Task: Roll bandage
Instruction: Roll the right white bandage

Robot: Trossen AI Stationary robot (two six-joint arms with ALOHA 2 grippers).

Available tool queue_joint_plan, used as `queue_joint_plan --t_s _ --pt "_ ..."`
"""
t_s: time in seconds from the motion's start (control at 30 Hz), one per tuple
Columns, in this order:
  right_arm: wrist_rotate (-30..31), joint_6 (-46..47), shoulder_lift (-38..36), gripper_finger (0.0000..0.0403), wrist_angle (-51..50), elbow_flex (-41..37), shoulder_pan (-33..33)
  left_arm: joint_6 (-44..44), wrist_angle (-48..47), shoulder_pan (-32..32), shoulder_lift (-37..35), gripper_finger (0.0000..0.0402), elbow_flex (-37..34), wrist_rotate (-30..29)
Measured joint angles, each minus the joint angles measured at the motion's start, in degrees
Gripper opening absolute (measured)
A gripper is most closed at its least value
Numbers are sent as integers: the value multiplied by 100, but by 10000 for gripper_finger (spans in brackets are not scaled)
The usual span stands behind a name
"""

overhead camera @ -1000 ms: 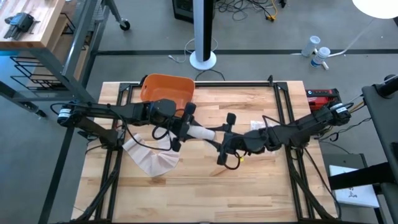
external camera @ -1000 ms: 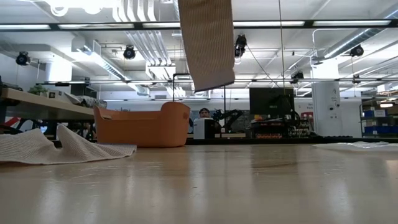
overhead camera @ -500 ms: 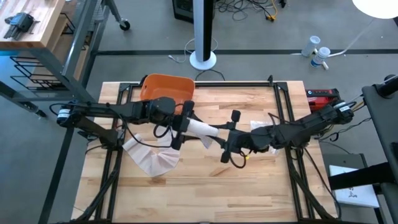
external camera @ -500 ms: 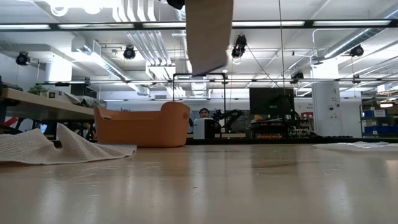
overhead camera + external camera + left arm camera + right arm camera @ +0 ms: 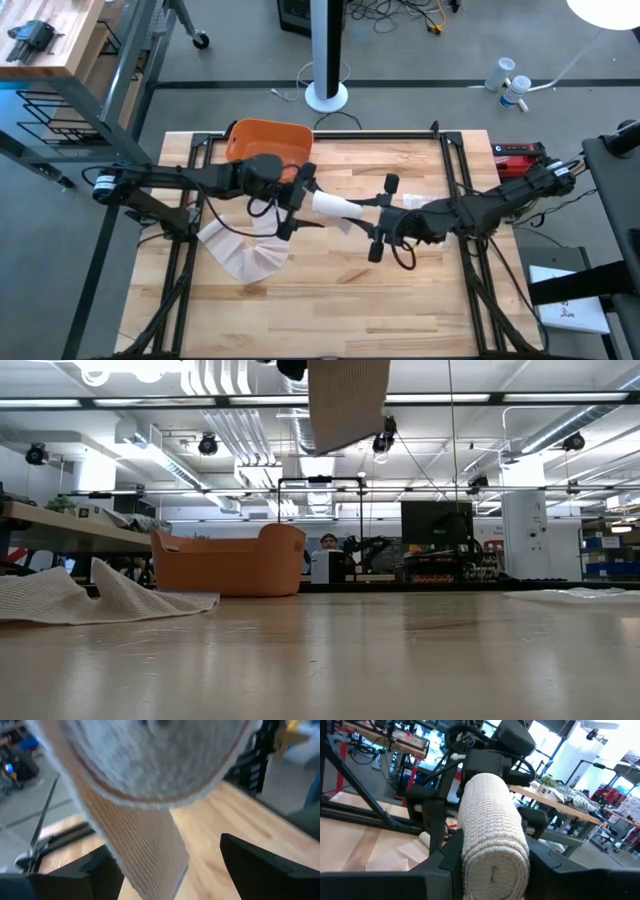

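Note:
A beige bandage roll (image 5: 340,208) hangs in the air over the middle of the table, lying level between my two grippers. Its loose tail (image 5: 348,400) hangs down from it, clear of the tabletop. My right gripper (image 5: 383,218) is shut on the roll's right end. My left gripper (image 5: 296,203) is open at the roll's left end (image 5: 150,760). Its fingers stand wide on either side of the hanging tail (image 5: 145,850). My right gripper pinches the roll between its two fingers, on the curved sides near its right end (image 5: 470,850). The fingers come level from the table's right and lie along the roll. The roll is lifted clear and lies about level, its tail hanging slack below.
An orange basket (image 5: 268,140) stands at the far left of the table. A heap of unrolled beige bandage (image 5: 245,255) lies on the table under the left arm. A white packet (image 5: 418,203) lies beneath the right arm. Bare wood shows along the near edge.
My right gripper has carried the roll toward the table's right edge and a little toward the far edge. My left gripper has followed it slightly to the right. The lower end of the hanging tail has risen steadily higher above the table.

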Motion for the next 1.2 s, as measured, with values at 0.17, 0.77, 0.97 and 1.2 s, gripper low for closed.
queue_joint_plan --t_s 0.17,0.77,0.97,1.2 --pt "-11 -38 -9 128 -14 0 14 -119 1121 109 6 296 -546 225" --pt "-304 198 -9 129 -322 0 289 139 1862 261 -146 299 -959 286" --pt "-293 262 -10 130 -324 0 289 243 1771 75 -153 304 -961 296" --pt "-294 321 -14 126 -454 0 289 262 1684 -4 -155 316 -962 370"
